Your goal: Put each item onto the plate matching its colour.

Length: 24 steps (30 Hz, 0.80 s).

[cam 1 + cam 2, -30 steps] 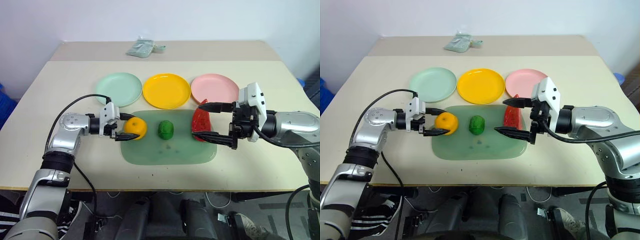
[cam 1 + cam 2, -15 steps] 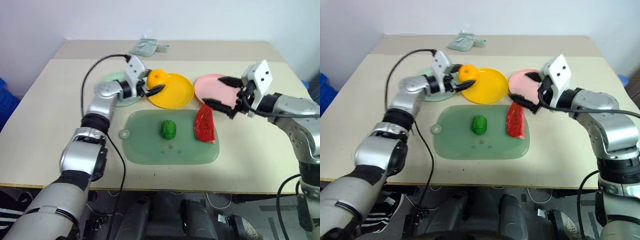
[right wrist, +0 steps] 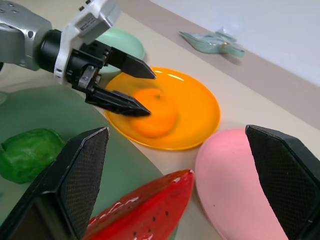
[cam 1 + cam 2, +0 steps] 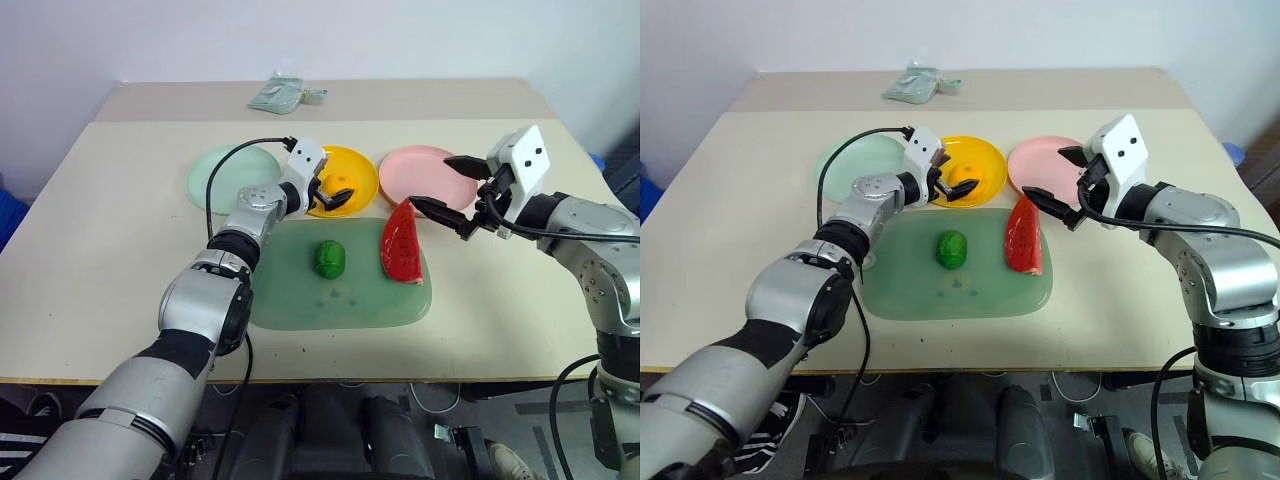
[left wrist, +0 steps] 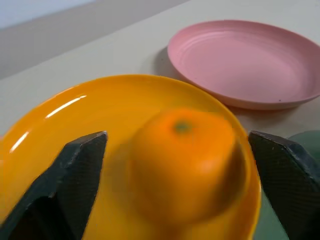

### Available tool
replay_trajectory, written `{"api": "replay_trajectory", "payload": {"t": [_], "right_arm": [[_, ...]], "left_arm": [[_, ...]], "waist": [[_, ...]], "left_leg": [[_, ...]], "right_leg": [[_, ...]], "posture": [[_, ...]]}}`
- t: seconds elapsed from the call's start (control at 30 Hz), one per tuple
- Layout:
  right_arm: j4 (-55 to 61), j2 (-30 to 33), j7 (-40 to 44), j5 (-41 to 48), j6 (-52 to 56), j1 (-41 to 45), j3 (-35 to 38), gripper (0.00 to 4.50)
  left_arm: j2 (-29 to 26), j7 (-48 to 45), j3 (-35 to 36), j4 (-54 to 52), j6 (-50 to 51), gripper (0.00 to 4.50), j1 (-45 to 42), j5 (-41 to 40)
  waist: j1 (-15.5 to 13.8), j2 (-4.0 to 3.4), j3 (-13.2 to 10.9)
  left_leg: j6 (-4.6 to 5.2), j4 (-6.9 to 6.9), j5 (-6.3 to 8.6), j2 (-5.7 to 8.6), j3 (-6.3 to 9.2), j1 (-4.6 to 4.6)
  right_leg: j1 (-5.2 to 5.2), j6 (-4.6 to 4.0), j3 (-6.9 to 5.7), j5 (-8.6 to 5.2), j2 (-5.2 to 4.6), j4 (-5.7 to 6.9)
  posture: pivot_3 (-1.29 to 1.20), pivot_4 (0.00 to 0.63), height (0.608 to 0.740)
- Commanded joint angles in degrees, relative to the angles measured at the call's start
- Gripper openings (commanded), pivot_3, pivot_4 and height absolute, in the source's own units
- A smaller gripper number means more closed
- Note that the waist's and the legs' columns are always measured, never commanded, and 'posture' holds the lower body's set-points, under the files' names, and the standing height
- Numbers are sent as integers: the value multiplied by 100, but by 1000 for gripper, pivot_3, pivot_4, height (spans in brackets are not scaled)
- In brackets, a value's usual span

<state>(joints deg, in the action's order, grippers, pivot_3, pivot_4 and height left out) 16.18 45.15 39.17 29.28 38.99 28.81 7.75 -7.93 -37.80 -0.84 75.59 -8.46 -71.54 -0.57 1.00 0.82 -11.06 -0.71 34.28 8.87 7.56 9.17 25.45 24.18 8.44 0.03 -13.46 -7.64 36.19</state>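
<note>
The orange sits on the yellow plate, with the left gripper at it; in the left wrist view its jaws are spread, one to each side of the fruit with a gap showing on both sides, so the fruit appears released rather than pinched. The first placement is judged complete or at the point of release. The green vegetable lies near the middle of the translucent green mat on the tabletop, and the watermelon wedge lies along the mat's right-hand edge, just in front of the pink plate. The mint green plate stands bare at the left of the row. The right gripper hovers above the gap between the wedge and the pink plate, jaws spread wide and holding nothing. Two items remain off their plates. The next move, in my judgement, calls for the left arm to draw clear of the orange without nudging it, and for the right gripper to drop onto the wedge, close across its narrow thickness, and carry it the short way back onto the pink plate. The vegetable then falls to the left arm, the mint plate lying on its side.
</note>
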Motion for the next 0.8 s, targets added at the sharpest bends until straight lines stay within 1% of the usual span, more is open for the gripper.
{"api": "replay_trajectory", "payload": {"t": [0.03, 0.13, 0.2, 0.3, 0.37, 0.43, 0.53, 0.57, 0.63, 0.8], "right_arm": [[242, -7, 16, 105, -35, 45, 222, 4500], [240, -22, 80, 187, -64, 75, 217, 4500], [222, -27, 110, 225, -64, 88, 219, 4500], [193, -20, 189, 231, -103, 96, 190, 4500], [168, -35, 214, 223, -108, 108, 179, 4500], [145, -41, 254, 196, -144, 128, 151, 4500], [123, -15, 373, 207, -159, 147, 126, 4500], [128, 11, 437, 235, -128, 127, 125, 4500], [147, 58, 548, 227, -138, 68, 120, 4500], [353, 177, 834, 338, -28, -157, 130, 4500]], "left_arm": [[-140, -651, 264, -316, -356, 4472, -280, -216], [-249, -2156, 600, -686, -160, 4472, -249, -795], [-438, -3225, 527, -1076, 6, 4472, -38, -937], [-783, -4719, 326, -2075, 773, 4472, 522, -1286], [-999, -5138, 137, -2765, 1478, 4472, 927, -1399], [-1165, -5256, -80, -3558, 1768, 4472, 1454, -1405], [-1417, -5245, -543, -4539, 1631, 4472, 2277, -1092], [-1420, -5070, -635, -4612, 1327, 4472, 2421, -941], [-1354, -4810, -707, -4589, 1129, 4472, 2524, -858], [-1189, -4292, -1018, -4176, 504, 4472, 2579, -482]], "waist": [[-13, 0, 0], [-13, 0, 0], [-6, 0, 0], [37, -8, 4], [80, -13, 7], [118, -12, 7], [128, -12, 7], [115, -12, 7], [73, -12, 7], [-49, -13, 7]], "left_leg": [[0, 0, 0, 0, 0, 0], [0, 0, 0, 1, -2, 0], [0, 0, 0, 1, -6, 1], [0, -2, 0, -2, -8, -3], [0, -4, 0, -5, -7, -7], [0, -3, -1, -5, 1, -7], [0, -2, -1, -5, 4, -6], [-1, -2, -1, -6, 6, -6], [-2, -1, -2, -5, 7, -6], [-2, 2, -1, -5, 6, -7]], "right_leg": [[0, 0, 0, 0, 0, 0], [0, 0, 0, 0, 0, 0], [0, -1, 0, 1, 0, -1], [0, -2, 1, 1, 1, 0], [0, -3, 5, 1, 2, 3], [0, -5, 5, 1, 4, 6], [0, -7, 6, 2, 4, 5], [-1, -7, 6, 3, 4, 5], [-1, -10, 6, 4, 4, 5], [-6, -13, 5, 7, 2, -1]], "posture": [[0, 150, 740], [0, 150, 740], [0, 150, 740], [0, 150, 740], [0, 150, 740], [0, 150, 740], [0, 150, 740], [0, 150, 740], [0, 150, 740], [0, 150, 740]]}}
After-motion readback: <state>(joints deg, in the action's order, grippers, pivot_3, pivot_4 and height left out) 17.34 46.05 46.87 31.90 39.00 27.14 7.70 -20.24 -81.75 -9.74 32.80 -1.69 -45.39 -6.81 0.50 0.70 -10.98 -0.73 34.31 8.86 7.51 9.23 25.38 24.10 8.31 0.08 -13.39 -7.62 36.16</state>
